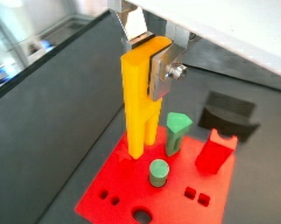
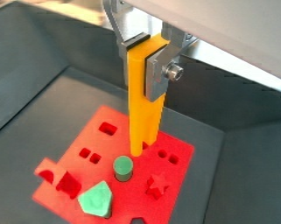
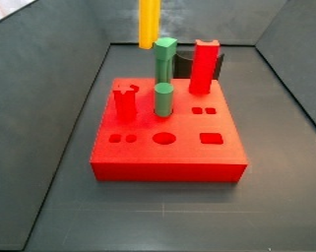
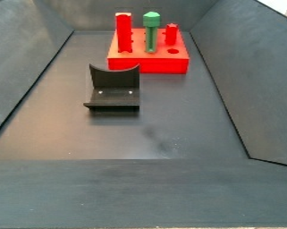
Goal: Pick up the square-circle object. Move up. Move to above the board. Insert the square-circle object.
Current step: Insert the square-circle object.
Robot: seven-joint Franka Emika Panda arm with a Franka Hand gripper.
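My gripper (image 1: 149, 63) is shut on the upper end of the square-circle object (image 1: 136, 114), a long yellow-orange bar that hangs upright. Both wrist views show this grip (image 2: 146, 61). The bar's lower end (image 2: 144, 109) hangs over the board (image 2: 90, 136), a flat red block with shaped holes. In a side view the bar (image 3: 147, 25) comes down from the top edge and ends above the back of the board (image 3: 187, 157), clear of it. The gripper itself is out of both side views. The bar's round hole is not visible.
Two green pegs (image 3: 163, 59) (image 3: 161, 98), a tall red post (image 3: 204, 66) and a shorter red piece (image 3: 125, 101) stand in the board. The dark fixture (image 4: 113, 89) sits on the grey floor beside the board (image 4: 164, 64). Sloped grey walls enclose the tray.
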